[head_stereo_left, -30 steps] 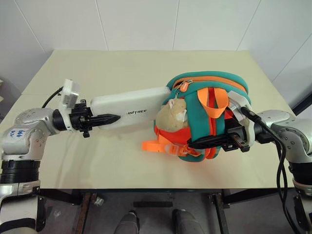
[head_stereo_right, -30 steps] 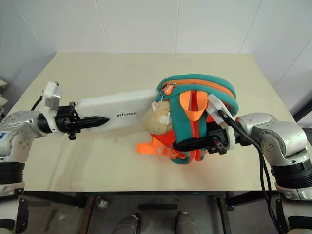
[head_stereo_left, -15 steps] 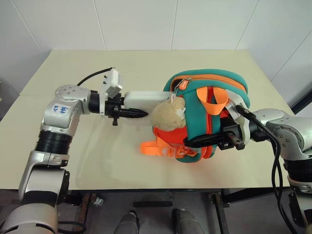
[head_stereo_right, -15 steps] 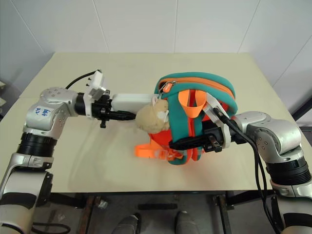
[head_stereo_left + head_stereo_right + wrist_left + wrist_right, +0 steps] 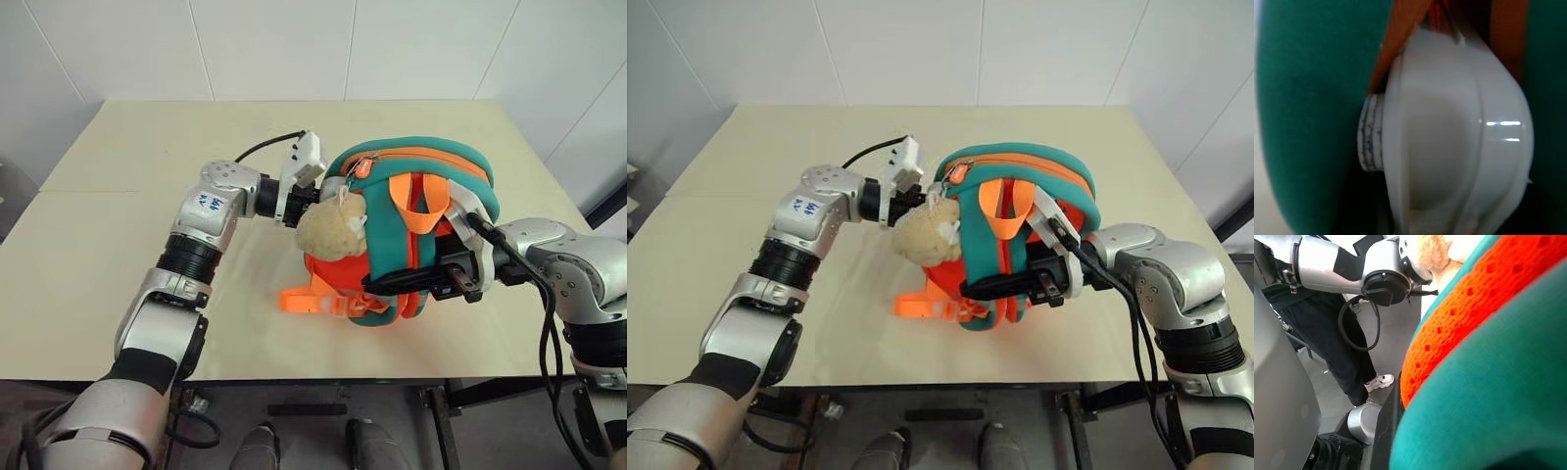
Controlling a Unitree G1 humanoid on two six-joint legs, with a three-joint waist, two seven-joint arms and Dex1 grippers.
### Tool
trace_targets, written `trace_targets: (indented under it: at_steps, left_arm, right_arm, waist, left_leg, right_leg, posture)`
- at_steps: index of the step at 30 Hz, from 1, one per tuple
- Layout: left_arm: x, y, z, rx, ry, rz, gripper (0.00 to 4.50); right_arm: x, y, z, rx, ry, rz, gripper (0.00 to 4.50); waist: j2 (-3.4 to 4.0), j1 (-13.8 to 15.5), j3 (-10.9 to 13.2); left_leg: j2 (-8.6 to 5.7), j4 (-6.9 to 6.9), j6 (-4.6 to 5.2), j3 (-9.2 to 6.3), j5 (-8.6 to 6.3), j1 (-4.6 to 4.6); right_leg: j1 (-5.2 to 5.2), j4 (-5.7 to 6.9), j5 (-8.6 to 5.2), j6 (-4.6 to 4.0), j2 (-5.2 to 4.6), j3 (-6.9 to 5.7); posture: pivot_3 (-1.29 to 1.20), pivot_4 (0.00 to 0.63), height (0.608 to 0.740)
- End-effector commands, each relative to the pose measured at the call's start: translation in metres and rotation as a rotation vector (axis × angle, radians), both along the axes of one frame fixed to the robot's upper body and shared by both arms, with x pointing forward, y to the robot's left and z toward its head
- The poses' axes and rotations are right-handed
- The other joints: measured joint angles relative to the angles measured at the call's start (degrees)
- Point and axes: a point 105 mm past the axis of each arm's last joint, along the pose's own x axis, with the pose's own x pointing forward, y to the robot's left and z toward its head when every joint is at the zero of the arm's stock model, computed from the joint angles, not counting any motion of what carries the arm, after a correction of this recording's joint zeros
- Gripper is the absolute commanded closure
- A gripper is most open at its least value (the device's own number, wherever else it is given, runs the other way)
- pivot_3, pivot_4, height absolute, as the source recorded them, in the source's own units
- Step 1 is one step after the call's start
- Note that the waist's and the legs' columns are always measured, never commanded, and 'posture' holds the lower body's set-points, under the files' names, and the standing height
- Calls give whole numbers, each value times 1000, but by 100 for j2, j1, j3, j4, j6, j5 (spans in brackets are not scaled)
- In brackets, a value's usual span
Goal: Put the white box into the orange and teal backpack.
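The orange and teal backpack [image 5: 416, 230] is standing upright near the middle of the cream table [image 5: 118, 245], its teal shoulder straps and an orange webbing loop facing the camera. A tan plush toy [image 5: 331, 230] is hanging against its left side, and an orange strap with a buckle [image 5: 315, 298] is trailing onto the table below it.

The left claw [image 5: 315, 198] is reaching in level from the left, its tip buried at the backpack's upper left edge just behind the plush toy; its fingers are hidden there, so I cannot tell whether they are spread or pinching. In the left wrist view the rounded end of the white box [image 5: 1459, 147] is sitting directly ahead of that claw, wedged between teal fabric and orange edging, most of it inside the backpack.

The right claw [image 5: 392, 284] is pressing together on the backpack's lower front straps, holding the bag from the right side.
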Motion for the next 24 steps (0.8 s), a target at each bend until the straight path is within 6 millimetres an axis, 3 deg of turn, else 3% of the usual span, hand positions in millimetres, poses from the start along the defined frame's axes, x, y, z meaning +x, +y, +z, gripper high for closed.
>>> trace_targets:
  at_steps: [1, 6, 10, 17, 20, 24]
  left_arm:
    - [-5, -9, 6, 20, -45, -35, 2530]
    - [-11, 2, 8, 17, -2, -42, 1059]
    - [-25, 23, 9, 35, -31, -133, 10]
    - [-37, 68, 19, 21, -126, -175, 10]
    - [-44, 80, 30, -40, -129, -171, 10]
    - [-51, 93, 27, -3, -140, -155, 10]
  right_arm:
    - [-5, 1, 7, 11, -54, 9, 4500]
    - [-7, 0, 4, 13, -47, 1, 4500]
    - [-5, -1, 2, 15, -43, -11, 4500]
    - [2, -2, 0, 10, -43, -26, 4500]
    - [6, -3, -2, 6, -43, -32, 4500]
    - [9, -4, -4, 3, -43, -34, 4500]
  waist:
    - [0, 3, 0]
    - [0, -16, 0]
    - [1, -44, 0]
    - [1, -14, 0]
    - [1, -4, 0]
    - [1, -4, 0]
  left_leg:
    - [-1, 3, 0, 0, 0, -2]
    - [0, 2, 0, -1, 0, -2]
    - [1, -2, 0, 0, 0, 0]
    - [2, -1, 0, 0, 0, 1]
    - [2, 0, 0, 0, 0, 0]
    - [2, 3, 0, -2, 0, 0]
  right_leg:
    - [1, 0, 1, 1, 0, 0]
    - [-2, 4, 1, 2, 1, 0]
    - [-2, 4, 1, 2, 0, 1]
    - [-2, 7, 0, 0, 1, 1]
    - [-1, 6, 0, 0, 0, 1]
    - [-1, 9, 0, 0, 0, 1]
  posture:
    - [0, 150, 740]
    - [0, 150, 740]
    - [0, 150, 740]
    - [0, 150, 740]
    - [0, 150, 740]
    - [0, 150, 740]
